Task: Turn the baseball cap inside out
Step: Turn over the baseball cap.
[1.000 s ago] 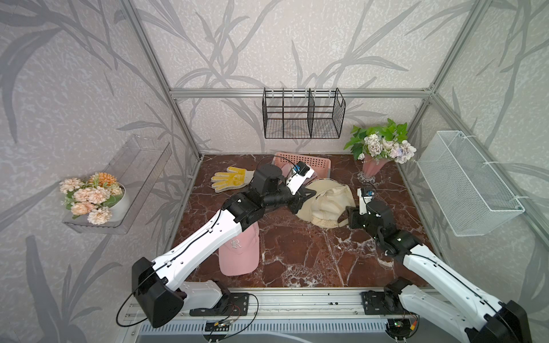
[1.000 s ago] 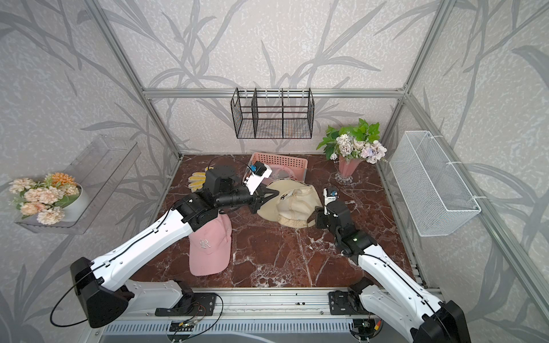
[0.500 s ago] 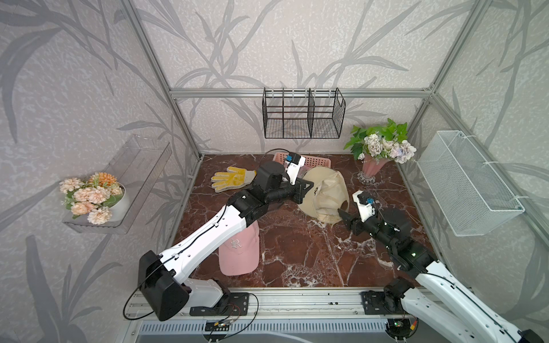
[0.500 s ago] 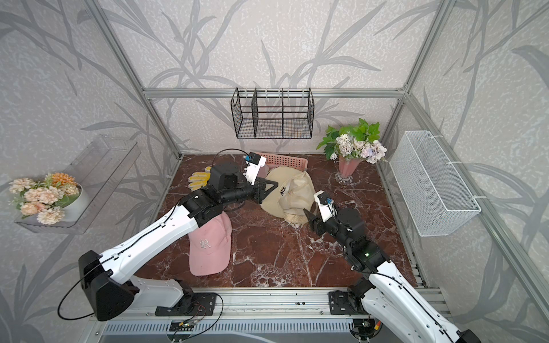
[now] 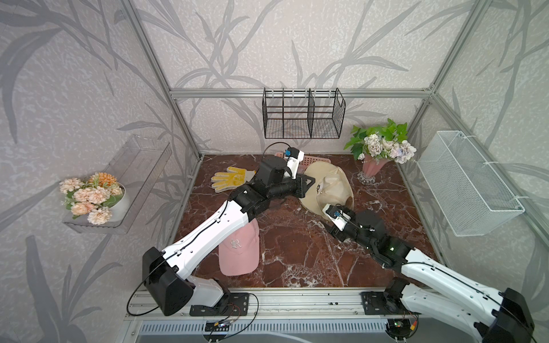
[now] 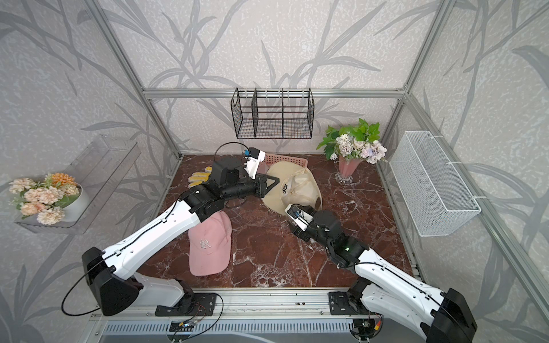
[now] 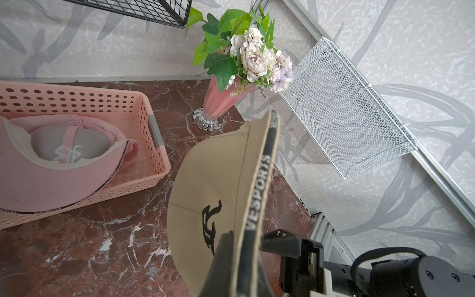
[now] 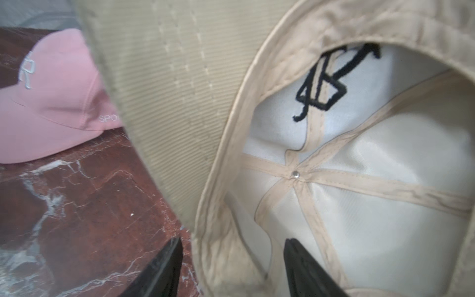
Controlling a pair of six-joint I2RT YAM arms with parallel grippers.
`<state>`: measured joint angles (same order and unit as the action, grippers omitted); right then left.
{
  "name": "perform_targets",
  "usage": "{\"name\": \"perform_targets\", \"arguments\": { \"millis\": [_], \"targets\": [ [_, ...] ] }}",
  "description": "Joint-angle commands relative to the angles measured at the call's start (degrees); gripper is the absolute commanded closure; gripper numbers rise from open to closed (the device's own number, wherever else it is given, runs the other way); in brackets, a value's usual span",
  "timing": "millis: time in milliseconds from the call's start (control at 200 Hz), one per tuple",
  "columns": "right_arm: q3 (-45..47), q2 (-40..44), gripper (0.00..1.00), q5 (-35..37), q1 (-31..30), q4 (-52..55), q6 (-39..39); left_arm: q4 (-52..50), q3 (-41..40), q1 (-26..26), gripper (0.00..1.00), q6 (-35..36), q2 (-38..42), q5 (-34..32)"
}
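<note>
- The left gripper (image 5: 307, 181) pinches the brim (image 7: 259, 180) of the beige cap (image 5: 332, 185). It holds the cap up at the back of the table (image 5: 297, 252), near the pink basket (image 7: 144, 108).
- The right gripper (image 8: 234, 241) is spread wide. One finger is inside the cap and one is outside, with the rim (image 8: 218, 180) between them. It is not squeezing yet.
- The white lining (image 8: 359, 205) sits in the hollow and the logo (image 7: 212, 226) shows outside, so I think the cap is not flipped yet.
- Left to do: grab the rim and push the top through.
</note>
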<state>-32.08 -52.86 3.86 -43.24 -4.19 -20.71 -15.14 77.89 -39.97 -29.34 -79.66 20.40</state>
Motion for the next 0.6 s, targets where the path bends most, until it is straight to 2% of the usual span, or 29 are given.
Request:
{"name": "perform_targets", "arguments": {
  "millis": [0, 125, 220, 295, 395, 520, 595],
  "targets": [
    [-1.61, -1.81, 0.41, 2.81, -0.35, -4.61, -3.5, 0.67, 2.35, 0.26, 1.0, -0.94, -0.01, 2.27],
    [-3.3, -4.05, 0.66, -0.99, -0.35, -1.7, -3.14, -0.39, 3.87, 0.52, 1.0, 0.31, -0.46, 2.54],
    [-4.56, -5.3, 0.78, -5.4, -0.35, 1.68, -0.62, -0.68, 5.42, 1.32, 1.0, 2.07, -1.11, 3.59],
    [-4.65, -5.5, 0.82, -9.78, -0.33, 3.26, 1.47, -0.23, 6.5, 1.8, 1.0, 4.75, -1.48, 5.06],
    [-4.68, -5.58, 0.82, -15.41, -0.1, 5.29, 4.3, -0.33, 7.86, 1.76, 1.0, 11.58, -2.12, 7.07],
    [-5.29, -5.93, 0.82, -23.02, 1.76, 8.76, 7.72, -2.34, 9.34, 1.98, 1.0, 18.6, -2.6, 6.4],
    [-5.13, -5.88, 0.82, -23.92, 2.38, 8.86, 9.04, -2.81, 9.48, 2.05, 1.0, 20.33, -2.76, 6.45]
  ]
}}
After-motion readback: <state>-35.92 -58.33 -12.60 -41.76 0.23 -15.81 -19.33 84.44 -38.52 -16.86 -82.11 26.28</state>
